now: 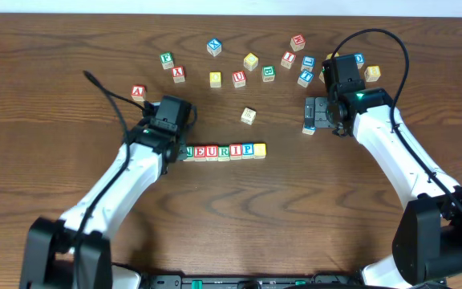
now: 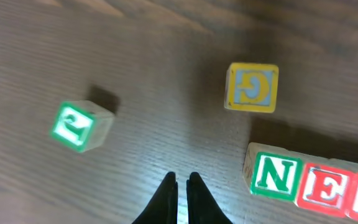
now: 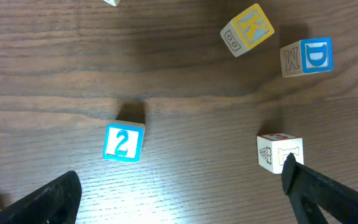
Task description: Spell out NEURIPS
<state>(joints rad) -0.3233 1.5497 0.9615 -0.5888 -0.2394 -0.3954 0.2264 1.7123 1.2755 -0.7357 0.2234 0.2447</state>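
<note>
2 claws | left claw [image 2: 182, 182] pinched closed, empty, near N cube [image 2: 277, 177] | right claw [image 3: 180, 174] spread wide, empty

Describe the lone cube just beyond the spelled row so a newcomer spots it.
Find the row of lettered cubes at the middle of the wooden table. Just beyond its right half, short of the scattered cubes farther back, sits the lone cube. Its top looks pale, with no bright letter, and it touches nothing.

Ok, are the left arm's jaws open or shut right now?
Shut. In the left wrist view the two fingers nearly touch with nothing between them, near the N cube.
</note>
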